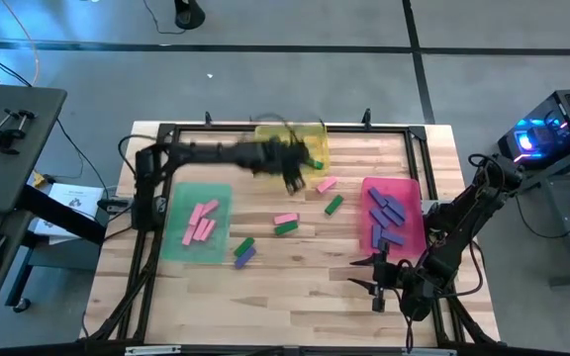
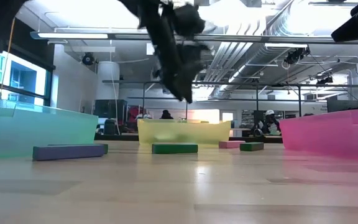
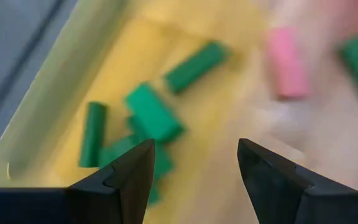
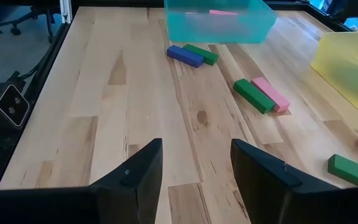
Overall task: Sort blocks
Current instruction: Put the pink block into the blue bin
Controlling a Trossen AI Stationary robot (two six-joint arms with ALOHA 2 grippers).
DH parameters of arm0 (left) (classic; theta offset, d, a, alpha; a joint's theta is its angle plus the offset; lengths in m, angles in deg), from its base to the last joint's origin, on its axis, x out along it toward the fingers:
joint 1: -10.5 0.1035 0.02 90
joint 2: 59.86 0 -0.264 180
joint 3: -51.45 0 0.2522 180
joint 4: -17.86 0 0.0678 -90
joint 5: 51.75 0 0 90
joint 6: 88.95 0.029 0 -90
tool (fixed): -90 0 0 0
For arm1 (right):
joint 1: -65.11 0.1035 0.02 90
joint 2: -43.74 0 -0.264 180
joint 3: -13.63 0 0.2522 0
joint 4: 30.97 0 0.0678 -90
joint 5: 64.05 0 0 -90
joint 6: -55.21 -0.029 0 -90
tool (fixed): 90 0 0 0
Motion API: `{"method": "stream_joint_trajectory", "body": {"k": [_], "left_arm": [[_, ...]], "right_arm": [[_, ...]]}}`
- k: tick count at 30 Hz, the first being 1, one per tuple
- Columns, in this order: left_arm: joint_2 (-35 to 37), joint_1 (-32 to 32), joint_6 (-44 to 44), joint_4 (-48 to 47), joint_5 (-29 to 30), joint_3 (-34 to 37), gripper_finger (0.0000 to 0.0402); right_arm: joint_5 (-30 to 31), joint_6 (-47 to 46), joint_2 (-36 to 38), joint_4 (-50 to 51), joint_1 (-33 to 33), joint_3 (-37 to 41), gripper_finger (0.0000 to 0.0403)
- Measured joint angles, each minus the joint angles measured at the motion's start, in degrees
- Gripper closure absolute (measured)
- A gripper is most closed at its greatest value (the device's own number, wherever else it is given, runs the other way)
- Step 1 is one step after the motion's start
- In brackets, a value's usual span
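The left gripper (image 1: 293, 178) hangs above the near edge of the yellow tray (image 1: 317, 133), blurred in the high view. Its wrist view shows the fingers (image 3: 132, 171) spread apart with nothing between them and touching nothing. Ahead of those fingers several green blocks (image 3: 153, 113) lie in a loose heap inside the yellow tray, and just past the tray's edge a pink block (image 3: 286, 61) rests on the table (image 1: 295, 272).

The right gripper (image 1: 382, 285) is held well above the table's near right part, beside the red tray (image 1: 409, 190) that holds the blue-purple blocks (image 1: 384, 210). Its fingers (image 4: 138, 174) are likewise parted and empty. Well ahead of it lie a green and pink pair (image 4: 261, 94) touching side by side, and farther on a blue-purple block (image 4: 184, 55) against a green one, just before the green tray (image 4: 219, 28).
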State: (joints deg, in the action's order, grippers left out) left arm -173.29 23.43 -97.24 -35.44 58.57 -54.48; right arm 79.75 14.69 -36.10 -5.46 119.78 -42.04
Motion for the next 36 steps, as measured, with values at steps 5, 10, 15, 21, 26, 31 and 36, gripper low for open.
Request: {"method": "stream_joint_trajectory", "body": {"k": [5, 10, 15, 21, 26, 31, 36], "left_arm": [[0.28, -13.77, 0.35, 0.31, 12.24, 1.53, 0.0192], [0.69, -22.6, -3.42, -0.4, 13.9, 5.29, 0.0193], [2.16, -24.2, -9.46, -0.66, 11.83, 11.85, 0.0193], [4.1, -23.28, -12.4, 7.63, 9.02, 20.91, 0.0193], [4.78, -21.48, -9.36, 17.85, 4.13, 26.92, 0.0193], [4.71, -18.42, -8.69, 22.11, 4.04, 29.16, 0.0193], [4.68, -15.33, -4.94, 28.82, -4.93, 31.09, 0.0193]], "right_arm": [[-0.02, -0.6, 0.0, 0.0, 0.0, 0.0, 0.0229], [-0.06, -1.02, -0.02, -0.02, 0.0, 0.0, 0.0229], [-0.07, -0.62, -0.04, -0.27, 0.0, -0.01, 0.0229], [0.0, -0.43, -0.07, -0.33, 0.0, 0.0, 0.0229], [0.04, -0.04, -0.07, -0.44, -0.31, -0.01, 0.0229], [0.02, 0.01, -0.07, -0.42, -0.33, 0.0, 0.0229], [0.04, 0.02, -0.07, -0.42, -0.33, 0.0, 0.0229]]}}
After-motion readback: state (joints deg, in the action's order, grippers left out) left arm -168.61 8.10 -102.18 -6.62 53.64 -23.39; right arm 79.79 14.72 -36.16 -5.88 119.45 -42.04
